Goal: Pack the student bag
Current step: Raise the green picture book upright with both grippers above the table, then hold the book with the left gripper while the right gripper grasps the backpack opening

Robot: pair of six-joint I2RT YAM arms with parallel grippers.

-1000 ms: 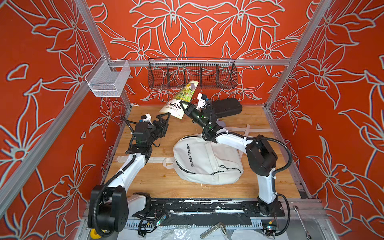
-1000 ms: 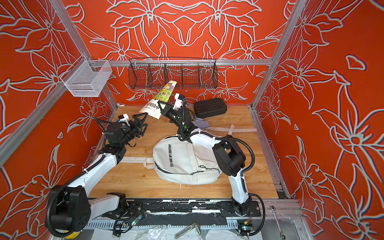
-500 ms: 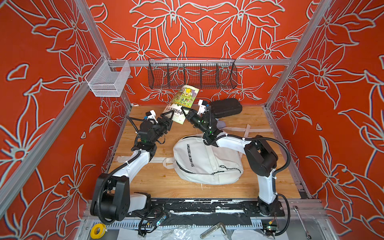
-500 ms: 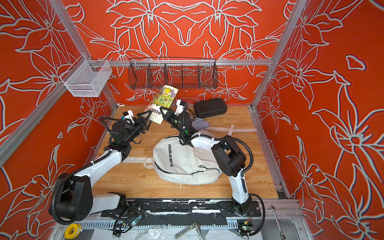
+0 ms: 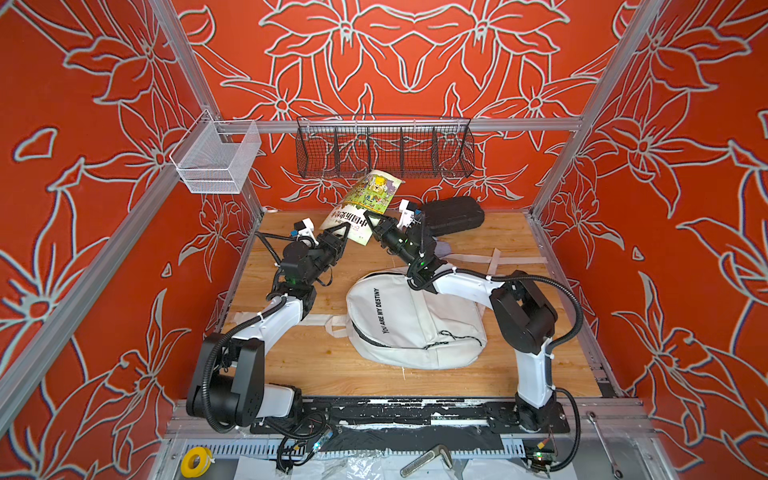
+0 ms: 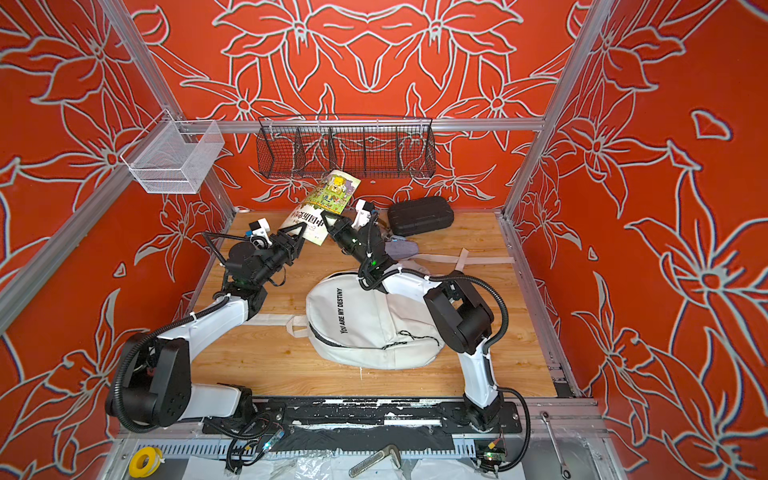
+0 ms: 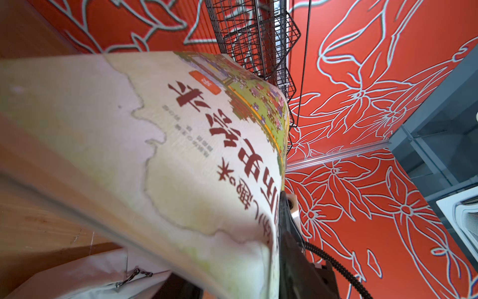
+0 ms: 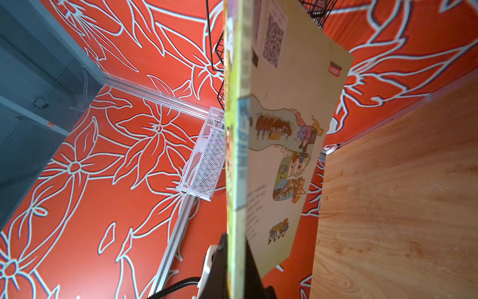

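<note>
- The large white fabric backpack with black print (image 5: 415,328) lies flat in the middle of the wooden tabletop (image 5: 324,370), a little toward its right edge.
- You should expect it to be light, soft and limp. It will sag and fold, so take it by the black zipper cords (image 5: 446,337) or the small top loop (image 5: 334,327), not by flat cloth.
- Your right gripper (image 5: 372,220) is clamped on the thin colourful picture book (image 5: 368,195), held up over the back edge.
- Your left gripper (image 5: 341,230) is at the book's lower corner. I cannot tell whether it grips.
</note>
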